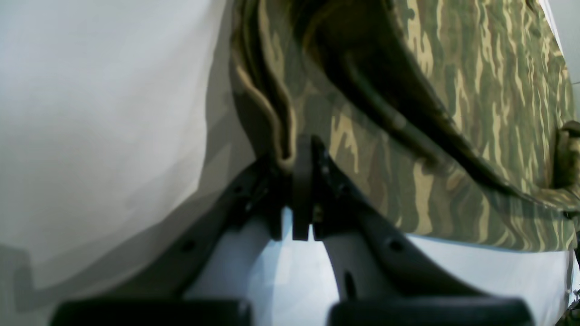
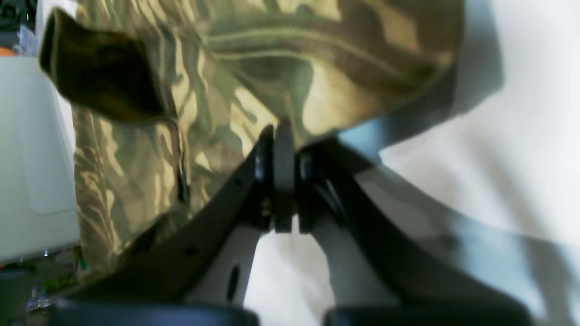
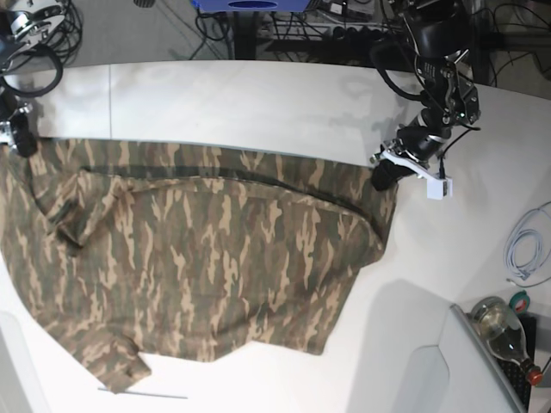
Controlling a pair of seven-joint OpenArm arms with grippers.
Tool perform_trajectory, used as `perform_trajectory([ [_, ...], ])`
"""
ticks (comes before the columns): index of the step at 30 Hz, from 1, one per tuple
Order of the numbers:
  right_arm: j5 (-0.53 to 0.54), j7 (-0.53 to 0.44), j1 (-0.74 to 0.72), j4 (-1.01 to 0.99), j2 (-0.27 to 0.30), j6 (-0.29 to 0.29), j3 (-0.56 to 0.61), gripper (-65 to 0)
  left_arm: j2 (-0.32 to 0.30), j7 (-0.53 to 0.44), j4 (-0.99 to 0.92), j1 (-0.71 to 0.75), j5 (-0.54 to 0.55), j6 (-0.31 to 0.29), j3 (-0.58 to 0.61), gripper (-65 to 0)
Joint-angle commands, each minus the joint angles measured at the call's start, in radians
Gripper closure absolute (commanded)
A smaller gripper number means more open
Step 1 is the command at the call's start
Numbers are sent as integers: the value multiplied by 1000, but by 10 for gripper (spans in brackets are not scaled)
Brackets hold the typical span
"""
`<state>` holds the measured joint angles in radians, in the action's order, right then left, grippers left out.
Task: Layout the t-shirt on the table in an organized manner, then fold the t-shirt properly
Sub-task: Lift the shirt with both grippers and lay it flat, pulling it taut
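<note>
Grip: While both arms pinch the top edge, the t-shirt point(image 3: 198, 267) is stretched to spread flat.
Left gripper point(image 1: 302, 149): at 2 o'clock, jaws closed on cloth.
Right gripper point(image 2: 283, 131): at 10 o'clock, jaws clamped on cloth.
Shirt: lying across the table point(image 3: 284, 103), centre-left.
Writing: none readable.

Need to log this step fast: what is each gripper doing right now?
Left gripper: closed, pinching the t-shirt edge.
Right gripper: closed, pinching the t-shirt edge.
</note>
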<state>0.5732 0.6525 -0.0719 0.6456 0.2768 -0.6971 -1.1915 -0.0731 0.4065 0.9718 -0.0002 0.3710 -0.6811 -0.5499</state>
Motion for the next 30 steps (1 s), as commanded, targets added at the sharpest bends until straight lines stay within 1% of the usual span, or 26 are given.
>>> perform_trajectory([
  [1,9,-1,-10,16,43,-1,12,-17,-17,-4,16,2,3,2,-2,0],
  [3,11,63,-7,47,62,-1,74,-2,-24,-1,46,24,3,2,-2,0],
  [4,12,106,-4,75,71,-1,101,-2,-34,16,88,52,3,2,-2,0],
  [7,11,238,36,208,68,-1,140,-2,-35,98,249,124,3,10,-8,0],
  [10,11,352,63,395,45,-1,144,-2,-35,142,418,179,3,71,-2,0],
  [13,0,418,51,523,34,-1,146,-2,-40,147,507,179,3,108,34,0],
  [16,-17,435,-9,549,29,7,173,-2,-61,220,540,133,3,160,84,0],
  [18,-20,433,-18,557,29,41,186,-2,-60,254,543,122,3,171,101,0],
  [19,-18,435,-18,561,29,49,187,-2,-57,256,542,121,3,171,103,0],
  [23,-20,433,-26,566,28,55,193,-2,-57,259,543,121,3,171,107,0],
  [24,-20,432,-38,563,31,57,210,-2,-57,259,543,115,3,171,107,0],
  [25,-20,432,-56,561,34,70,238,-2,-60,259,543,108,3,171,107,0],
  [27,-20,427,-101,553,71,107,298,-2,-64,262,540,39,3,171,120,0],
  [29,-20,385,-174,514,88,127,381,-2,-87,262,528,-30,-19,188,182,0],
  [30,-20,352,-211,480,111,142,424,-2,-98,262,519,-76,-40,214,228,0],
])
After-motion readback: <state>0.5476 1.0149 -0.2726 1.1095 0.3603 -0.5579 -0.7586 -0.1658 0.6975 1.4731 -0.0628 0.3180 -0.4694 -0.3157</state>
